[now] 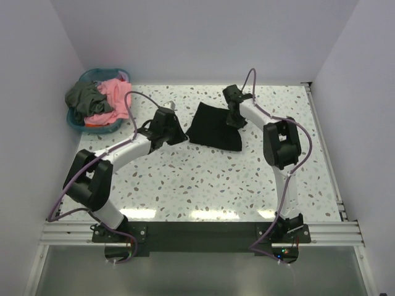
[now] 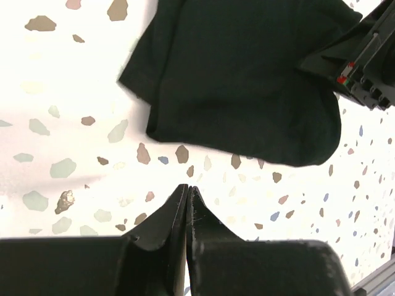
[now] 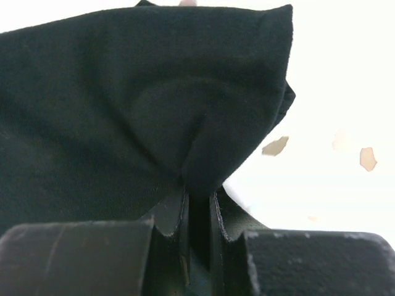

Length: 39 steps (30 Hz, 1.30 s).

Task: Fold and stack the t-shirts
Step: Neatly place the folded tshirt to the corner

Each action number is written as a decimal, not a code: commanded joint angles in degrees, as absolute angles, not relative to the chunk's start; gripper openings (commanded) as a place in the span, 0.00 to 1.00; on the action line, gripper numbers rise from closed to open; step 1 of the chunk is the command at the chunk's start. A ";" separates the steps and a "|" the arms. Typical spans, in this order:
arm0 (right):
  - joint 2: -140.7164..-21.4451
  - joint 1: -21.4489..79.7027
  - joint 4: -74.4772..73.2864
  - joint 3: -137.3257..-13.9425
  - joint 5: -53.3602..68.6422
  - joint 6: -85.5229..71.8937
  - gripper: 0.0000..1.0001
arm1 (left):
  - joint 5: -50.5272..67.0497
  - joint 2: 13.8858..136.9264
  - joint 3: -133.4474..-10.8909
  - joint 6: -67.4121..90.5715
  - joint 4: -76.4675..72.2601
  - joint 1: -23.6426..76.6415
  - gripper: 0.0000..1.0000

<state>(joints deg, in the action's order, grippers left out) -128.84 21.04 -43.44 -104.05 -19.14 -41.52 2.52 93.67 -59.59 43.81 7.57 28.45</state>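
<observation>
The black t-shirt (image 1: 213, 126) lies folded into a small block on the speckled table, and it also shows in the left wrist view (image 2: 247, 80). My right gripper (image 1: 235, 122) is at its right edge, shut on a pinched fold of the black cloth (image 3: 123, 111), with the jaws held slightly apart by the fabric (image 3: 199, 188). My left gripper (image 1: 182, 137) is shut and empty just off the shirt's left edge, its tips (image 2: 187, 188) over bare table. The coral pink t-shirt (image 1: 115, 98) and the dark grey t-shirt (image 1: 83, 97) lie crumpled in the basket.
The round blue basket (image 1: 99, 129) stands at the back left corner of the table. White walls close in the left, back and right. The right gripper's body (image 2: 364, 55) shows at the top right of the left wrist view.
</observation>
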 commanded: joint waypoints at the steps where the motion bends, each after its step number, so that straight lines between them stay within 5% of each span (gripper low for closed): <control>1: -133.68 17.23 -49.75 -107.22 -24.26 -44.21 0.00 | 2.29 90.18 -60.74 42.72 8.44 27.51 0.06; 8: -131.14 10.99 -49.75 -103.28 -25.49 -52.98 0.00 | 3.16 88.59 -60.82 42.28 8.88 26.81 0.07; 21: -105.59 -2.87 -55.80 -70.61 -33.57 -69.52 0.00 | 9.66 82.53 -55.99 42.45 7.47 27.07 0.06; 29: -85.18 -15.11 -56.16 -52.14 -33.75 -67.24 0.00 | 14.23 78.05 -51.33 41.66 6.77 27.42 0.06; 39: -74.89 -28.20 -56.25 -46.93 -32.70 -59.86 0.00 | 15.91 77.08 -50.45 40.34 6.94 27.51 0.06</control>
<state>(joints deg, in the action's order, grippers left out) -77.80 -25.12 -56.03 -47.11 -30.76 -62.78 14.37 79.26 -50.85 42.17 8.64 27.18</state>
